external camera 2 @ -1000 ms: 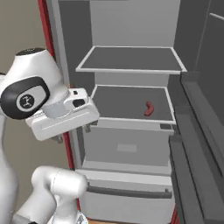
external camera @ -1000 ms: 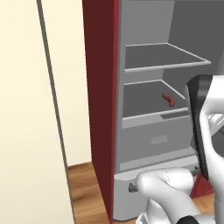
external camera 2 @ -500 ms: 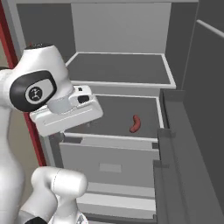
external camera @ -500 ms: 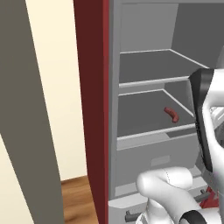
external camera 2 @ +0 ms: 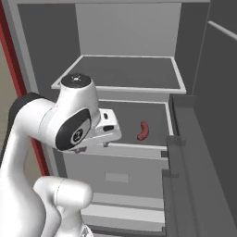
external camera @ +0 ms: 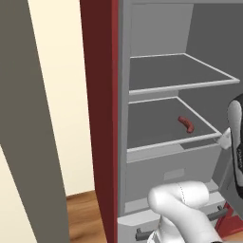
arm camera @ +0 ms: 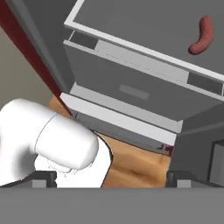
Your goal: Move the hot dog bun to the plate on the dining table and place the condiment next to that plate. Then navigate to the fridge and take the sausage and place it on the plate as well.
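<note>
Reddish-brown and curved like a little comma, the sausage (external camera: 186, 124) is sitting on the lower inner shelf (external camera: 156, 128) of the fridge (external camera: 180, 95) in the left base view, toward the right side and fairly near the front. It's lying flat, nothing touching it, and the upper shelf (external camera: 175, 73) above it is bare.

Switching to the right base view, the sausage (external camera 2: 143, 131) is lying near the middle-right of that same shelf, with the open fridge door (external camera 2: 203, 152) looming on the right. The arm's hand is hanging in front of the shelf, to the left of the sausage and well apart from it.

From the hand view, the sausage (arm camera: 201, 36) is showing up in the top right corner, smooth and glossy-ish, one end fatter-looking than the other. The lower drawer (arm camera: 131, 92) is sitting right below the shelf edge, and wood floor (arm camera: 135, 164) is peeking out underneath. The pincer is standing wide open with nothing in it.

My guess on handling: it's going to be light, a bit soft and probably slick, so it could roll or squirt out. I'd be pinching it across the middle of the curve, not at the tips.
</note>
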Robot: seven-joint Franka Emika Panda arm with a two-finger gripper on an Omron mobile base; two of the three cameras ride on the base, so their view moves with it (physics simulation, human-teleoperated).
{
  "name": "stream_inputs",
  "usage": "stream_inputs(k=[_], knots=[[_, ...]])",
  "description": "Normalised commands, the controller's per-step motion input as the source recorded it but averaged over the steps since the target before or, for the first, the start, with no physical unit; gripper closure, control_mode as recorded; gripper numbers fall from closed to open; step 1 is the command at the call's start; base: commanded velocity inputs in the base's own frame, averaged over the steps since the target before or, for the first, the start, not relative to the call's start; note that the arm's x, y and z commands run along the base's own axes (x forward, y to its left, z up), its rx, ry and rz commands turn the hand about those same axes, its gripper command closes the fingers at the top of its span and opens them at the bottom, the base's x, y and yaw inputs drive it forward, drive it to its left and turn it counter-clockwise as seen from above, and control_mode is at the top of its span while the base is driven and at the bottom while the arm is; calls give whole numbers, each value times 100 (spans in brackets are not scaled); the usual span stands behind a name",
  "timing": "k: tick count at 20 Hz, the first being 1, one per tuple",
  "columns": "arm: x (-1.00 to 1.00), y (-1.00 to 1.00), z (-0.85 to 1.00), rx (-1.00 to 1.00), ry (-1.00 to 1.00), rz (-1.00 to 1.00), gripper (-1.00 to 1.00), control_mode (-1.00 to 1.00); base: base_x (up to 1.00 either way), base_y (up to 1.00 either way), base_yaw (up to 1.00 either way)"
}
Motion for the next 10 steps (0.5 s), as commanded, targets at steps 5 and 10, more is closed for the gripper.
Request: stream_inputs(k=[5,10], knots=[[97,2,-24,0,0,-17,-100,-100,0,0,0],[79,-20,-54,6,-2,-21,-100,-100,0,0,0]])
